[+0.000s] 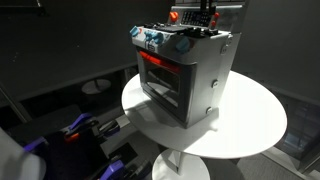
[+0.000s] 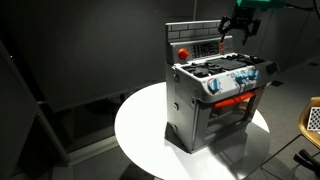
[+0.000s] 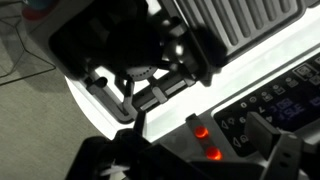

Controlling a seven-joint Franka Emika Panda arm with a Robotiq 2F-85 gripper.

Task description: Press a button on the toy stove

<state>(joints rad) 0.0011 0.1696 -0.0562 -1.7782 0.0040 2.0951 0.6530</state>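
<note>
The toy stove (image 1: 185, 75) is a boxy silver-grey oven with a dark front window, a red handle and blue and red knobs. It stands on a round white table (image 1: 250, 125) and shows in both exterior views (image 2: 215, 100). My gripper (image 2: 241, 26) hovers just above the stove's raised back panel (image 2: 195, 45), at its right end in that view. It also shows at the top of an exterior view (image 1: 203, 16). It looks open and empty. In the wrist view its dark fingers (image 3: 195, 160) frame two glowing red buttons (image 3: 206, 141) beside a dark key panel (image 3: 275, 100).
The white table's edge (image 2: 135, 140) leaves bare room around the stove. Dark walls stand behind. Blue, red and white equipment (image 1: 85, 128) lies on the floor below the table. In the wrist view the floor (image 3: 40, 110) shows far below.
</note>
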